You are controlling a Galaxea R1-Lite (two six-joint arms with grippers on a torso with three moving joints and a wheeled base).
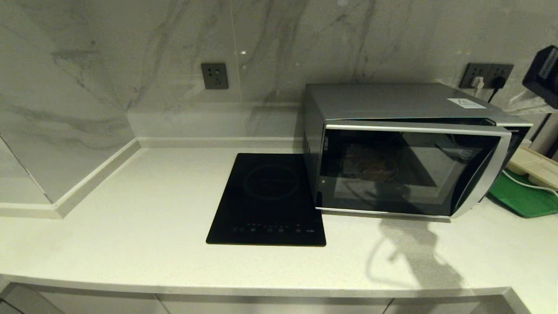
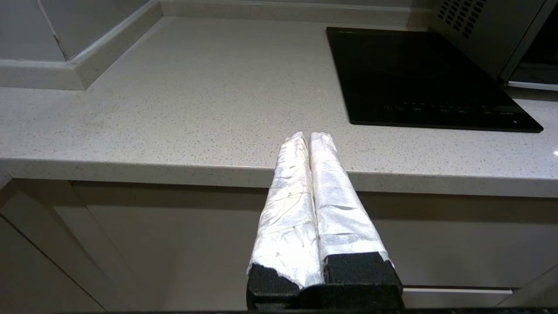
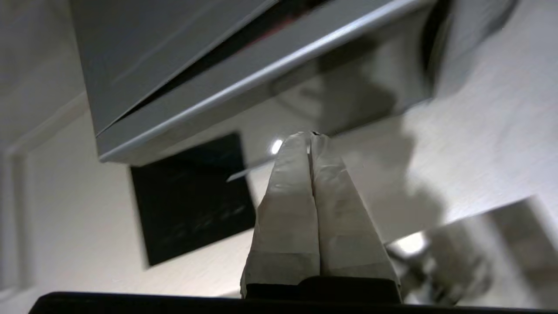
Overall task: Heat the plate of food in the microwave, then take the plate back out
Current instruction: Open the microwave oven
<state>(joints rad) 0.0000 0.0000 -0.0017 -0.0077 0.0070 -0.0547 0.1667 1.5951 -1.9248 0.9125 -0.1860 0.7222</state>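
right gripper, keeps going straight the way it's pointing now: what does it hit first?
Most likely the microwave. The right gripper is shut and empty, its tips aimed at the bottom front edge of the ajar door, close to where it meets the countertop. Depth is unclear, so it could graze the countertop first.

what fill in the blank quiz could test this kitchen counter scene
1. The microwave door stands slightly ____.
2. The flat black hob lies to the ____ of the microwave in the head view.
3. The tray beside the microwave is ____ in colour.
4. The left gripper is ____, holding nothing.

Missing words: ajar; left; green; shut
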